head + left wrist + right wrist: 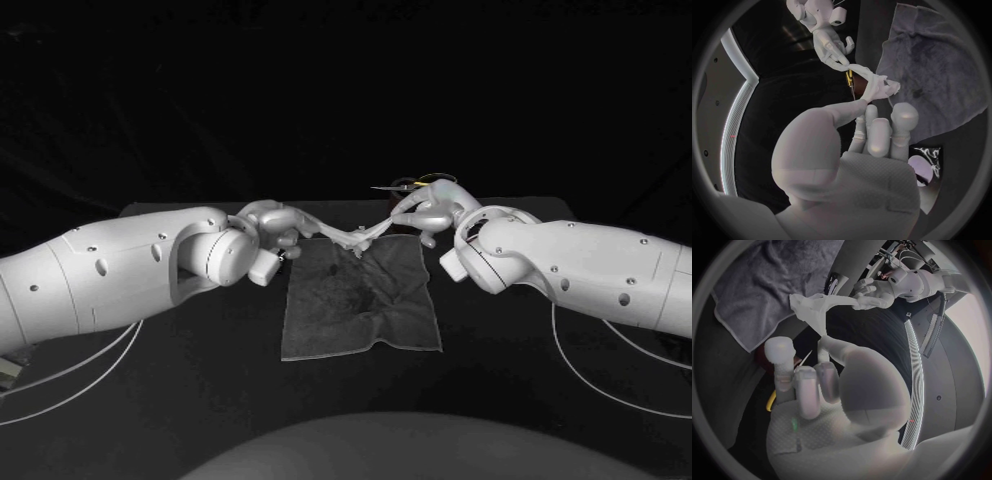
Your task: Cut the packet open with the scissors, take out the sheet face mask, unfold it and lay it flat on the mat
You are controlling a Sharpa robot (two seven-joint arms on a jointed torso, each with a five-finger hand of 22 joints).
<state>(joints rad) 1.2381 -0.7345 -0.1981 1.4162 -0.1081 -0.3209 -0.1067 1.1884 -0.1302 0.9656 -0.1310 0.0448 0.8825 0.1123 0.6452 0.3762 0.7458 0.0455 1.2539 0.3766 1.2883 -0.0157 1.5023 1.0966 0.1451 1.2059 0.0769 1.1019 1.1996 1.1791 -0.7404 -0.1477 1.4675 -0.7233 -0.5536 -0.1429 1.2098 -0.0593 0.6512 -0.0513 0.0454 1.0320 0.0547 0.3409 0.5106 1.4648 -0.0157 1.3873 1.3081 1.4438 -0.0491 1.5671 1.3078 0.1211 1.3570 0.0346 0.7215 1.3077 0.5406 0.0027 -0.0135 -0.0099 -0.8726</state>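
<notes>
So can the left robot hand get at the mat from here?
Likely yes. The left robot hand, sharing the sheet face mask with the right robot hand, hangs by the far edge of the mat, nothing between.

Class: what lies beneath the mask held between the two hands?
Beneath the mask, which left hand and right hand hold up, lie the far edge of the grey mat and black table; the mask hides the strip below.

We look down from the head on the black table, our wrist cameras close behind silver left hand, silver right hand, all sharing the crumpled white sheet mask.
</notes>
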